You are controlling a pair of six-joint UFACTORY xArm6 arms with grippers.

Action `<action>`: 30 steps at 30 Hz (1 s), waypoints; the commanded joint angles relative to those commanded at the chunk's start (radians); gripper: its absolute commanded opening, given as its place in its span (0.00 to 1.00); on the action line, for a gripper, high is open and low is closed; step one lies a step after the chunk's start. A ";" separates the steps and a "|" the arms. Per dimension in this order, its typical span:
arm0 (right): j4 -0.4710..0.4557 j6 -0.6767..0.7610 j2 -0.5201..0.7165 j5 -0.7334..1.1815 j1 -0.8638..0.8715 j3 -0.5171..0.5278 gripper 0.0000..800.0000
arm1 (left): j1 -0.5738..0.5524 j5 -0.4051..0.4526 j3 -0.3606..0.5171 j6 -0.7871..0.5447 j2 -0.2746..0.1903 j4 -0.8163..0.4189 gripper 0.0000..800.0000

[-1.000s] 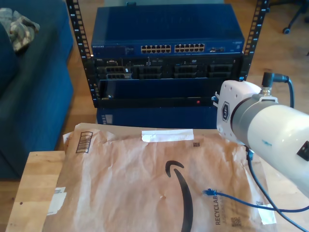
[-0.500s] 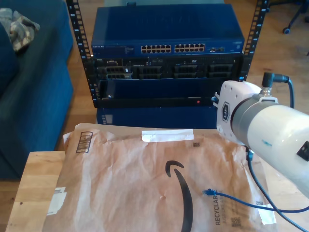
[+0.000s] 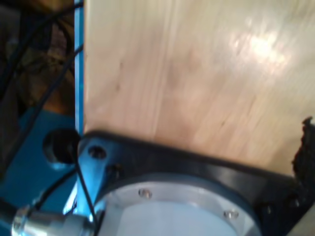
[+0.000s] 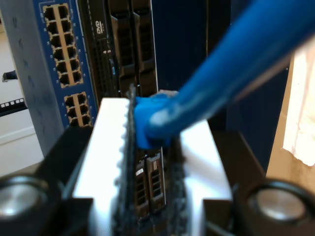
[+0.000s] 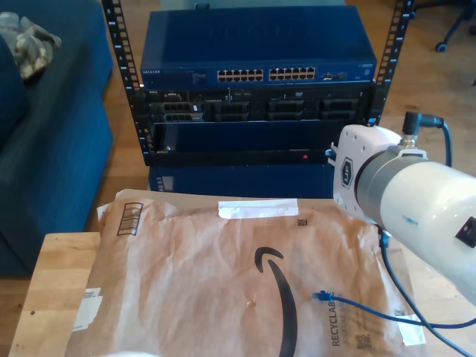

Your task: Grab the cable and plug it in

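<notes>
The blue cable (image 4: 231, 64) ends in a blue plug (image 4: 147, 125) pinched between the pale fingers (image 4: 106, 147) of my second gripper (image 4: 150, 110), which is shut on it. The plug is held in the air in front of the blue network switch (image 4: 64, 64) and its rows of ports, apart from them. In the exterior view the cable (image 5: 372, 309) lies across a brown paper envelope (image 5: 208, 282). Its other plug (image 5: 321, 296) rests free on the paper, and the cable rises under a white arm (image 5: 416, 201) at the exterior view's right.
The switch (image 5: 260, 74) sits in a black rack (image 5: 253, 111) above drive bays, beyond the wooden table (image 5: 56, 275). A blue sofa (image 5: 44, 149) fills the exterior view's left. The first wrist view looks at pale wood (image 3: 197, 73) and a black mounting plate (image 3: 162, 157).
</notes>
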State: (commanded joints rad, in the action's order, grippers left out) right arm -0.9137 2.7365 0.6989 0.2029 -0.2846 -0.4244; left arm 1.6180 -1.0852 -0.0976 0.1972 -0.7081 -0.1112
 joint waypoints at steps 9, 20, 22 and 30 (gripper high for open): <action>0.000 -0.002 0.005 0.000 0.005 0.018 0.01 | 0.074 0.095 0.034 -0.120 -0.003 -0.003 1.00; 0.000 0.000 0.008 0.000 0.003 0.028 0.01 | 0.078 0.110 0.041 -0.164 0.003 -0.006 1.00; 0.000 -0.002 0.006 0.000 0.002 0.028 0.01 | 0.080 0.110 0.041 -0.166 0.003 -0.003 1.00; 0.000 -0.002 0.008 0.000 0.003 0.040 0.01 | 0.081 0.106 0.037 -0.167 0.006 -0.005 1.00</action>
State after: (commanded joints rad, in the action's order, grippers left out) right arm -0.9137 2.7350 0.7066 0.2029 -0.2816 -0.3845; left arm 1.6993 -0.9793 -0.0608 0.0299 -0.7020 -0.1158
